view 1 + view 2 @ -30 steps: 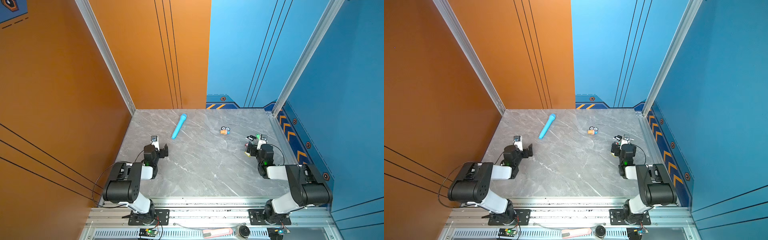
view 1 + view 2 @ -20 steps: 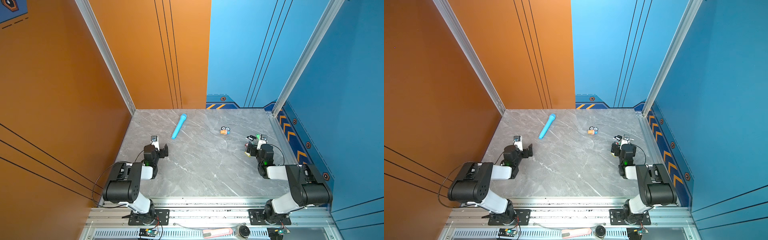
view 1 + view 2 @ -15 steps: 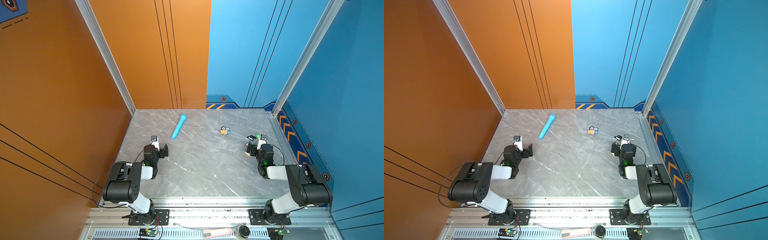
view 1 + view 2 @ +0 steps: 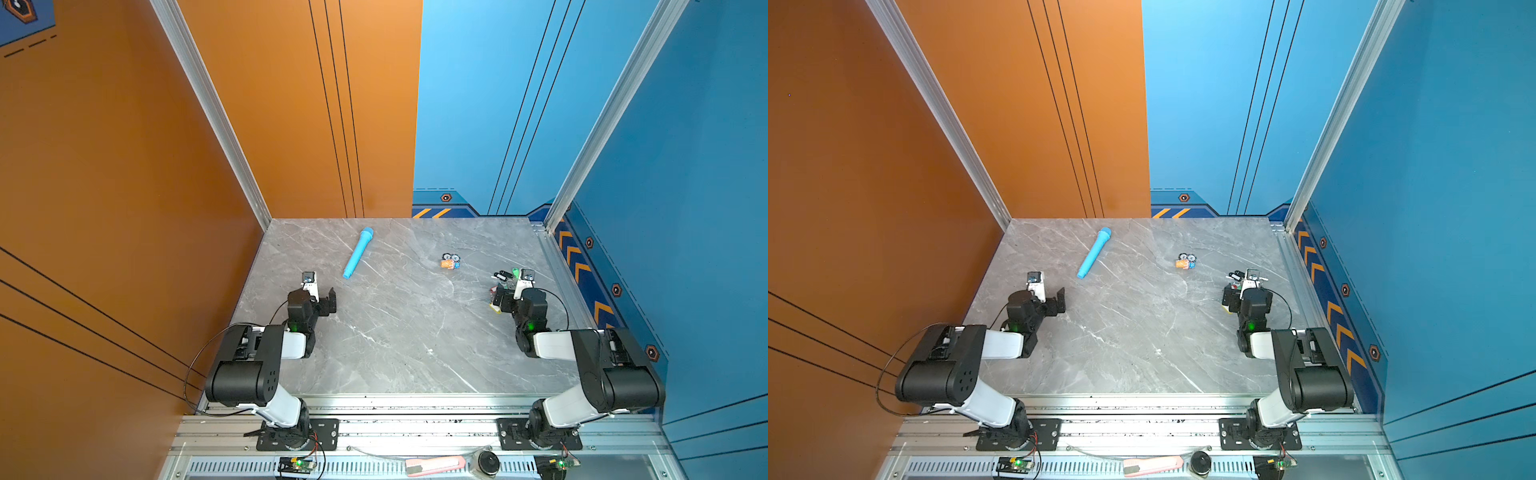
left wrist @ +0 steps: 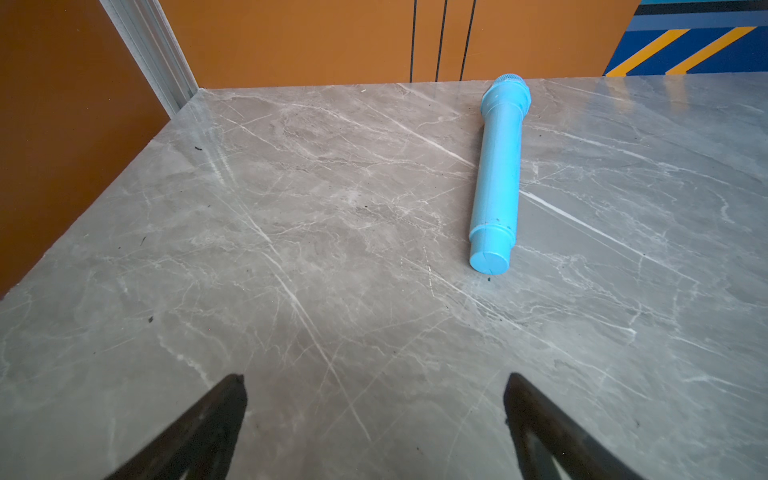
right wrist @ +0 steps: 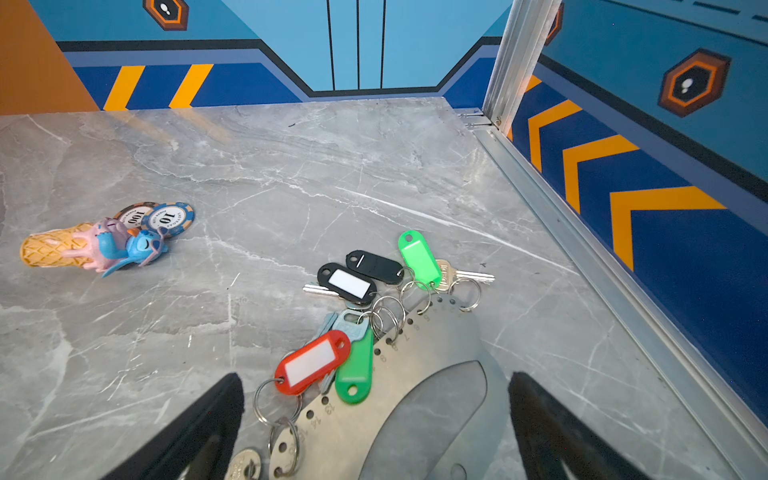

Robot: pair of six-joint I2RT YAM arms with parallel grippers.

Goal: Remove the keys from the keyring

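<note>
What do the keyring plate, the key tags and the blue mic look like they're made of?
Keyring: likely brushed grey metal; flat, dull sheen, punched numbered holes. Key tags: glossy moulded plastic, saturated colours, paper-like white inserts. Blue mic: probably matte plastic; uniform colour, mesh-textured head.

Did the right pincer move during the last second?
No. In a top view the right pincer holds the same gap to the side rail, open above the keyring.
</note>
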